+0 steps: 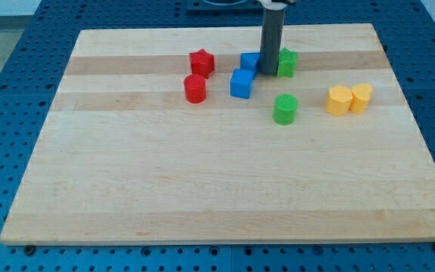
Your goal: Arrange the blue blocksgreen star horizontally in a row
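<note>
Two blue blocks sit near the view's top centre: one blue cube (241,84) and another blue block (250,62) just up and right of it, partly hidden by the rod. The green star (287,62) lies right of the rod. My tip (268,72) is down on the board between the upper blue block and the green star, touching or nearly touching both. A green cylinder (285,109) stands lower right of the tip.
A red star (202,63) and a red cylinder (195,88) stand left of the blue blocks. Two yellow blocks (339,100) (361,98) sit side by side at the right. The wooden board (217,189) lies on a blue perforated table.
</note>
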Tool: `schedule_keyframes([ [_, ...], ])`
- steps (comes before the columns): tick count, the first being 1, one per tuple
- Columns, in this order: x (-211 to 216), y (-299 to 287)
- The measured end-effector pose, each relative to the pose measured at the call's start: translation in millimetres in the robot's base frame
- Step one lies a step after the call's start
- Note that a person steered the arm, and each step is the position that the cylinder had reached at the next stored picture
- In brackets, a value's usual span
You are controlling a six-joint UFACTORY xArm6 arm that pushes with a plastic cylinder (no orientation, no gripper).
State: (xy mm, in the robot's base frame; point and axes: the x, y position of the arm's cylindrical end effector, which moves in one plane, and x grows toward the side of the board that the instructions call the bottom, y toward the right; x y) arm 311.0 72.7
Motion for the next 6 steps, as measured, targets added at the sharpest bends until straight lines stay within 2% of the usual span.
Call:
schedule_keyframes([
  [2,50.2,23.3],
  [3,27.9,50.4],
  [4,25.4,50.4],
  [5,-0.6,50.3],
  [6,-1.8,50.3],
])
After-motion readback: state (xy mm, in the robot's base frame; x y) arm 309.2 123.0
